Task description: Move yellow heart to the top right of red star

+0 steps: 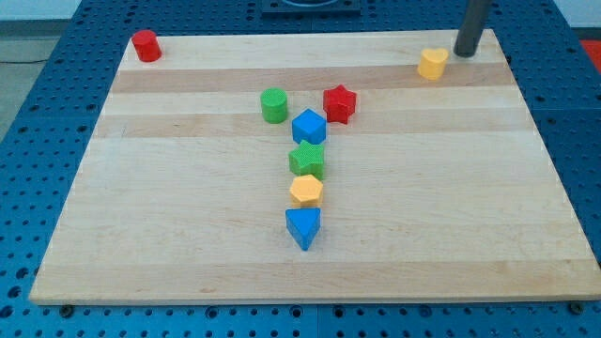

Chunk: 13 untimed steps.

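The yellow heart [433,63] lies near the view's top right corner of the wooden board [188,244]. The red star [339,102] lies left of it and lower, near the board's upper middle. My tip [465,53] stands just right of the yellow heart and slightly above it, a small gap apart.
A green cylinder [274,105] lies left of the red star. A blue cube [308,126], a green star [307,161], a yellow hexagon [306,191] and a blue triangle [302,227] run downward in a column. A red cylinder [146,45] sits at the top left corner.
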Each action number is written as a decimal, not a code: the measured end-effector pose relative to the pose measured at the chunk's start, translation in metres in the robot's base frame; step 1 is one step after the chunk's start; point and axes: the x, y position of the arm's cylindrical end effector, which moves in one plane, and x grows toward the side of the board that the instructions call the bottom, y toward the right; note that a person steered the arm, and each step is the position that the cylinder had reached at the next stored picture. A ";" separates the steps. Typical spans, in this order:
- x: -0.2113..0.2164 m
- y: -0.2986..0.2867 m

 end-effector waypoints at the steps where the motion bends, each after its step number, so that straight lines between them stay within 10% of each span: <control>1: 0.007 -0.030; 13: 0.083 -0.115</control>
